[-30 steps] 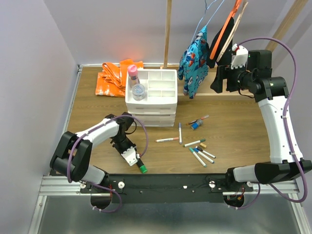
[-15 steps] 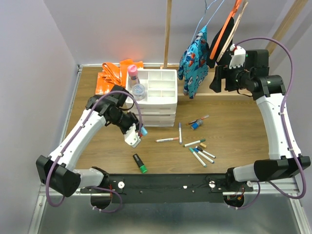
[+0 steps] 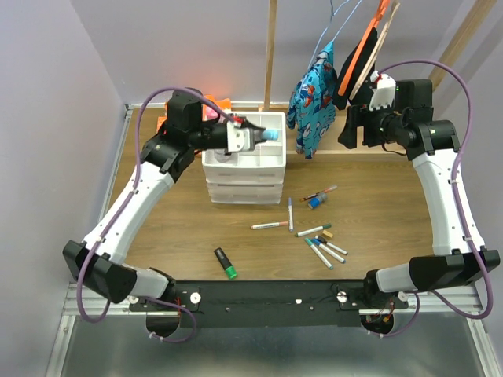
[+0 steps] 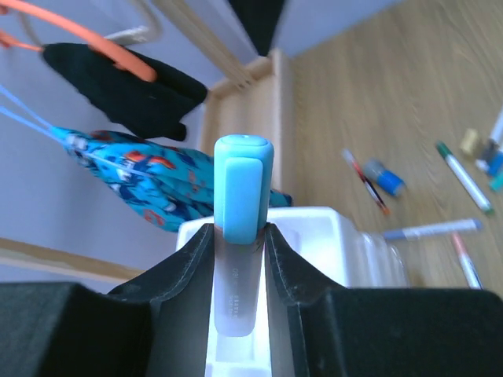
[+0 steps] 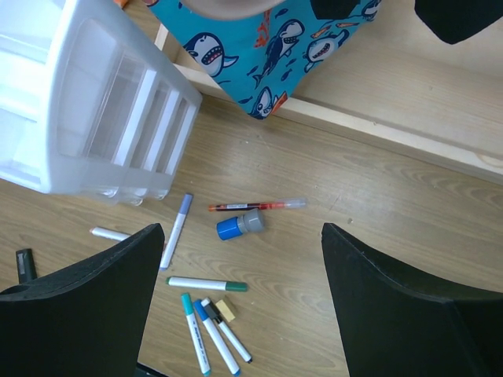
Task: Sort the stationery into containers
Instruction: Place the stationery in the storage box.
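Blue highlighter [image 4: 244, 184], its print blurry, sat clamped in the left gripper [image 3: 253, 136] over the drawer unit [image 3: 245, 174] at 11 o'clock. Right gripper [image 5: 242, 236] hung at 2 o'clock, jaws apart.

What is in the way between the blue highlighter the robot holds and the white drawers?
Nothing visible. The left gripper holds the blue highlighter right above the top tray of the white drawers, with an open gap between them.

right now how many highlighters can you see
2. A blue highlighter is clamped in the left gripper above the drawer unit. A green-black highlighter lies on the table near the front edge. Others may be hidden in its top tray.
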Controlling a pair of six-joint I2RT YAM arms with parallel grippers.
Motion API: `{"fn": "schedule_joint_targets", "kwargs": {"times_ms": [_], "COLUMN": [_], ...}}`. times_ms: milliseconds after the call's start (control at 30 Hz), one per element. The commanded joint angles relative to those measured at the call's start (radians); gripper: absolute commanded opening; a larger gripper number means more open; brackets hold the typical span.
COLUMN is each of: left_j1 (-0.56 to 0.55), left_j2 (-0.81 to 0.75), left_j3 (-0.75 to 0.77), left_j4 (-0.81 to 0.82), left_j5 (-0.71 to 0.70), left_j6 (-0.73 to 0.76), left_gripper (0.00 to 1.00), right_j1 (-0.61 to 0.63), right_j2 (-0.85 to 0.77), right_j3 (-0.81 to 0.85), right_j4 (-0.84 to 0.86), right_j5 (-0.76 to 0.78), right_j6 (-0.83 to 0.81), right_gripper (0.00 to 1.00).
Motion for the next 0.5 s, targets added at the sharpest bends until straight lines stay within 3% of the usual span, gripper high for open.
{"fn": "schedule_joint_targets", "kwargs": {"times_ms": [0, 133, 300, 467], "left_j1": [-0.001, -0.001, -0.001, -0.001], "left_j2": [0.062, 0.115, 0.195, 0.272], "left_j3": [-0.042, -0.06, -0.029, 0.021], "left_j4": [0.521, 0.707, 0.731, 0.646], "left_j5": [-0.071, -0.163, -0.301, -0.389], "left_j6": [-0.455, -0.581, -0.618, -0.536], "left_gripper": [0.22, 0.22, 0.22, 0.22], "right_j1": [-0.008, -0.014, -0.02, -0.031], "right_j2": [0.0, -0.007, -0.017, -0.025], "right_j3": [-0.009, -0.013, -0.023, -0.038], "right_j4": [0.025, 0.025, 0.027, 0.027], "right_j5": [0.016, 0.016, 0.015, 0.015], "right_j6": [-0.01, -0.012, -0.01, -0.009], "right_gripper": [0.89, 0.89, 0.89, 0.89]}}
